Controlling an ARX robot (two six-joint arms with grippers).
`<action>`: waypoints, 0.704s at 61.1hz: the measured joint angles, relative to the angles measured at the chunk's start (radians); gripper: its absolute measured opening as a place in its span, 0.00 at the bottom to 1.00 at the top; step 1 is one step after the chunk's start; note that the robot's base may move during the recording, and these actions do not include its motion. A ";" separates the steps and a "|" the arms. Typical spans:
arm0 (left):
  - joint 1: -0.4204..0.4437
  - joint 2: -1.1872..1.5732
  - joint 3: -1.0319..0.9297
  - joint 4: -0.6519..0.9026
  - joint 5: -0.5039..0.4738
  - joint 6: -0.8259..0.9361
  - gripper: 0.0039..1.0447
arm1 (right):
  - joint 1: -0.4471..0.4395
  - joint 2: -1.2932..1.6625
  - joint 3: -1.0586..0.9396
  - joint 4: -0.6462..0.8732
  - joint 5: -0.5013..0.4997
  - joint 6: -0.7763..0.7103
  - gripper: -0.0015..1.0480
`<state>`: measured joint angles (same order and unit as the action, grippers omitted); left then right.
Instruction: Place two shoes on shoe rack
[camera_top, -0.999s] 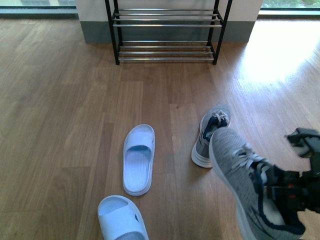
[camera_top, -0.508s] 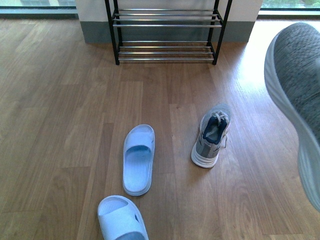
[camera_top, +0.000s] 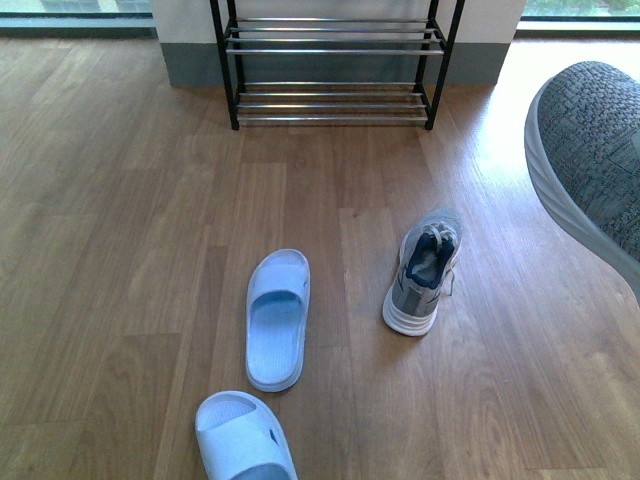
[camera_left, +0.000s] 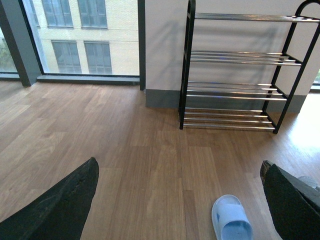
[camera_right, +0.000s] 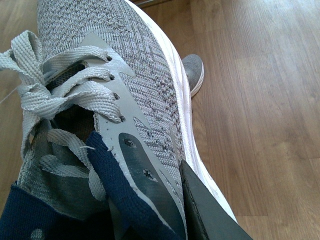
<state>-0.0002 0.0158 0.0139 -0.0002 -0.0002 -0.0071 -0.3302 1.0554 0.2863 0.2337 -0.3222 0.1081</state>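
My right gripper (camera_right: 150, 210) is shut on a gray sneaker (camera_right: 130, 100) by its side wall and holds it up off the floor; its toe fills the right edge of the front view (camera_top: 595, 160). The other gray sneaker (camera_top: 422, 272) stands on the floor, toe towards the shoe rack (camera_top: 335, 60), and its toe shows in the right wrist view (camera_right: 194, 71). The rack stands against the wall and also shows in the left wrist view (camera_left: 235, 90). My left gripper (camera_left: 180, 210) is open and empty above the floor.
Two pale blue slide sandals lie on the wooden floor, one in the middle (camera_top: 277, 317) and one at the front edge (camera_top: 243, 437); one shows in the left wrist view (camera_left: 231, 220). A window (camera_left: 75, 35) is left of the rack.
The held sneaker has gone from low at the front right, with the gripper showing, to high at the right edge. In the last half second it barely moved.
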 joint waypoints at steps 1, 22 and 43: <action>0.000 0.000 0.000 0.000 0.000 0.000 0.91 | 0.000 0.000 0.000 0.000 0.000 0.000 0.01; 0.000 0.000 0.000 0.000 -0.001 0.000 0.91 | 0.001 -0.001 -0.001 0.000 -0.004 -0.001 0.01; 0.000 0.000 0.000 0.000 0.000 0.000 0.91 | 0.001 -0.002 -0.001 0.000 -0.004 -0.001 0.01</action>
<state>-0.0002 0.0158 0.0139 -0.0006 -0.0006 -0.0074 -0.3294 1.0538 0.2855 0.2337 -0.3260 0.1074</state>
